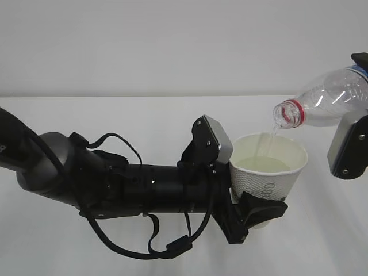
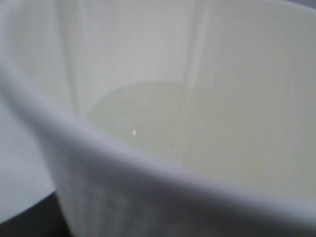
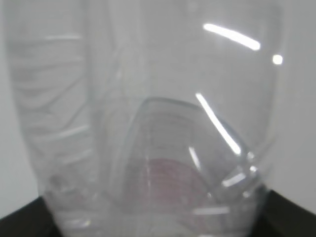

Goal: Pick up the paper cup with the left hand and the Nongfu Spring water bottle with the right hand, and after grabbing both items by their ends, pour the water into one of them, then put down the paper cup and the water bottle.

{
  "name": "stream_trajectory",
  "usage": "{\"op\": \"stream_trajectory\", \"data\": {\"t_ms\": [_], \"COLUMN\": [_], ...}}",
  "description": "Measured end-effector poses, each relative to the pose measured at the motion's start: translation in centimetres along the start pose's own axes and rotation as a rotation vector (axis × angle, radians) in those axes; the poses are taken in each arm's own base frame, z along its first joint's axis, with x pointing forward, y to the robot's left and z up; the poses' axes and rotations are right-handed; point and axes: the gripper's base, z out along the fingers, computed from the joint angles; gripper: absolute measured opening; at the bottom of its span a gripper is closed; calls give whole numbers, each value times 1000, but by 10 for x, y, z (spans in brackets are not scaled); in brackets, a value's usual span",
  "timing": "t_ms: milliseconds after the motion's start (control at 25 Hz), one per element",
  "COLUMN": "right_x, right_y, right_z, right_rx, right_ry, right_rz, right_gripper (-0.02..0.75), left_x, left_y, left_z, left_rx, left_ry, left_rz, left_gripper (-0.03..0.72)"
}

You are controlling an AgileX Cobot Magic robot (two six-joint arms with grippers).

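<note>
My left gripper [image 1: 256,198] is shut on the lower part of the white paper cup [image 1: 270,175] and holds it upright above the table. In the left wrist view the cup [image 2: 148,168] fills the frame, with pale water [image 2: 143,108] pooled inside. My right gripper [image 1: 360,98], at the right edge, is shut on the base end of the clear Nongfu Spring water bottle [image 1: 328,100]. The bottle is tilted, its red-ringed mouth down and left over the cup's rim. A thin stream of water [image 1: 268,137] falls into the cup. In the right wrist view the fingers show at both lower corners.
A plain white table [image 1: 115,115] runs under both arms, with a white wall behind it. My thick black left arm [image 1: 115,184] with looping cables lies across the left and middle of the exterior view.
</note>
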Motion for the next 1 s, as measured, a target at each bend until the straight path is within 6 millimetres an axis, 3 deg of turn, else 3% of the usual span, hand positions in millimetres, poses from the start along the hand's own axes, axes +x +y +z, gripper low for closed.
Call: {"op": "stream_trajectory", "data": {"t_ms": [1000], "right_x": [0], "right_y": [0], "right_z": [0], "right_rx": [0], "right_ry": [0], "right_rz": [0], "right_gripper": [494], "left_x": [0], "left_y": [0], "left_z": [0], "left_rx": [-3], "left_ry": [-2], "left_rz": [-2], "left_gripper": [492]}}
